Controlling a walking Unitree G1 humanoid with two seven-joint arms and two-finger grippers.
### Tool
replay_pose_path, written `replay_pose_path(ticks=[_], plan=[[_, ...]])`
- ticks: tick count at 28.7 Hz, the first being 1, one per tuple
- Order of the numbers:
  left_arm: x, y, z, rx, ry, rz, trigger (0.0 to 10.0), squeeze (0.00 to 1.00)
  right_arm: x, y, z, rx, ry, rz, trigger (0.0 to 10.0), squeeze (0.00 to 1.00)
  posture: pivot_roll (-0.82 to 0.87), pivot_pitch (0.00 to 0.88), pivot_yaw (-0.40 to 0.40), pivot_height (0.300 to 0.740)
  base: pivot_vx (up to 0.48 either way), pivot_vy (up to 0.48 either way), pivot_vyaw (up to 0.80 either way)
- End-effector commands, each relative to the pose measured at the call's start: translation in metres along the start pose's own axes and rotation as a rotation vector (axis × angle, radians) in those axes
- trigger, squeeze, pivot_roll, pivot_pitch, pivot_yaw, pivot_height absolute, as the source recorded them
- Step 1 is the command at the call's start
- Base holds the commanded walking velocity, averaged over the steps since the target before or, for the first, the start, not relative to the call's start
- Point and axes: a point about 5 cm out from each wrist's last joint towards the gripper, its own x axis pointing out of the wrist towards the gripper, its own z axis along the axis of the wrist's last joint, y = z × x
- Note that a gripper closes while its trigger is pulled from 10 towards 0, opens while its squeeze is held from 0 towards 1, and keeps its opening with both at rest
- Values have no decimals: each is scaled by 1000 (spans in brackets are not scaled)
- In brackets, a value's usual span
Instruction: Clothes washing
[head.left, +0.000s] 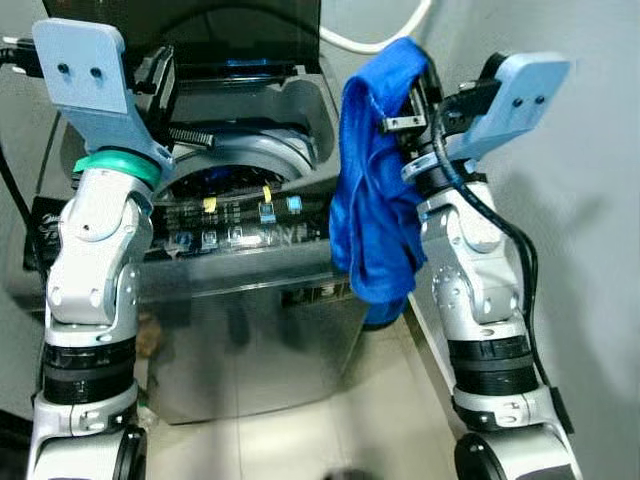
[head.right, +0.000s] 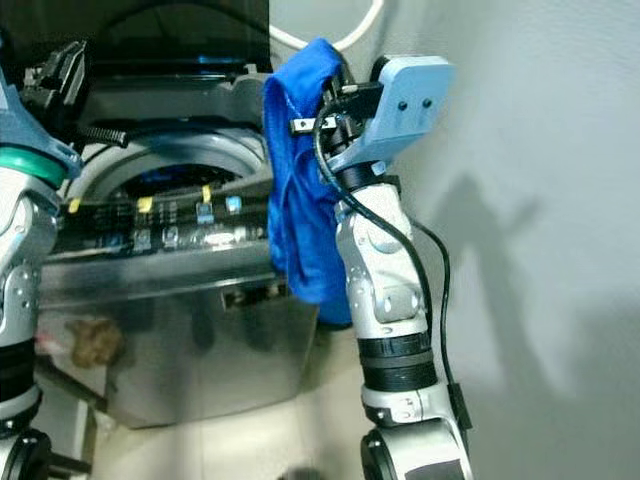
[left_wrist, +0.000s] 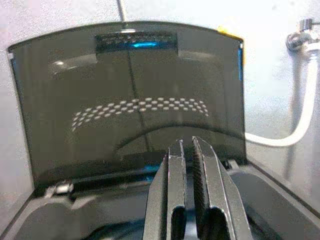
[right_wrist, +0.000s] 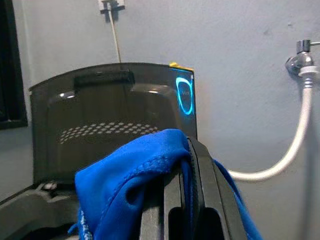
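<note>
A blue garment (head.left: 375, 190) is held clamped in the right gripper (right_wrist: 187, 200), raised beside the top-loading washing machine (head.left: 250, 300), whose lid (left_wrist: 130, 95) stands open. The left gripper (left_wrist: 189, 200) is held over the drum opening (head.left: 235, 165), fingers nearly together, empty.

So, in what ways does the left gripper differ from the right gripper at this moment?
The left gripper is shut on nothing, while the right gripper is shut on the blue cloth. The left gripper is raised above the washing machine near its open lid; the right gripper is beside the machine's right edge, with the cloth hanging down past the machine's front. Both are raised and point toward the lid.
</note>
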Motion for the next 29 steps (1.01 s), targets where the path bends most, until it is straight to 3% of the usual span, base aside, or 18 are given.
replay_pose_path(ticks=[1, 5, 20, 25, 26, 29], plan=[[0, -4, 1, 8, -2, -15, 10000, 0, 0, -4, 3, -6, -11, -13, 10000, 0, 40, 23, 34, 740, 330, 0, 0], [0, -5, 1, 17, -2, -15, 10000, 0, 0, -4, 3, -7, -9, -16, 10000, 0, 41, 24, 34, 740, 290, 0, 0], [-1, -12, 1, 0, -9, -43, 10000, 0, 0, -3, 4, -7, -9, -3, 10000, 0, 39, 25, 32, 740, 0, 0, 0], [-3, -17, 4, 50, -35, -72, 10000, 0, -3, 12, 1, 22, 22, 130, 10000, 0, 39, 25, 31, 740, 0, 0, 0], [-4, -18, 4, 100, -50, -70, 10000, 0, -4, 21, 1, 46, 30, 191, 10000, 0, 38, 26, 32, 740, 0, 0, 0], [-4, -18, 4, 100, -50, -70, 10000, 0, -4, 21, 1, 46, 30, 191, 10000, 0, 38, 26, 32, 740, 0, 0, 0]])
